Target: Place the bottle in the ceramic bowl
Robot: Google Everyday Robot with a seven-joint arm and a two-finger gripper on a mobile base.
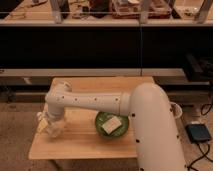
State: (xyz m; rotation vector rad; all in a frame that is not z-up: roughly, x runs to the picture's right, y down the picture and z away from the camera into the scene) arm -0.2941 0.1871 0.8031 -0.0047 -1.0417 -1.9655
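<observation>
The green ceramic bowl [119, 131] sits on the wooden table [100, 147], right of centre, with a pale flat piece lying inside it. The whitish bottle [44, 123] is at the table's left edge, partly covered by my gripper [52, 127]. The white arm reaches from the lower right across the table, bends at its elbow [57, 97], and drops down onto the bottle. The gripper is at the bottle, left of the bowl and about a bowl's width from it. It is open and does not hold the bottle.
The table's left edge is right beside the gripper. A dark counter with cluttered shelves [130, 10] runs along the back. A dark flat device [200, 133] with a cable lies on the floor at the right.
</observation>
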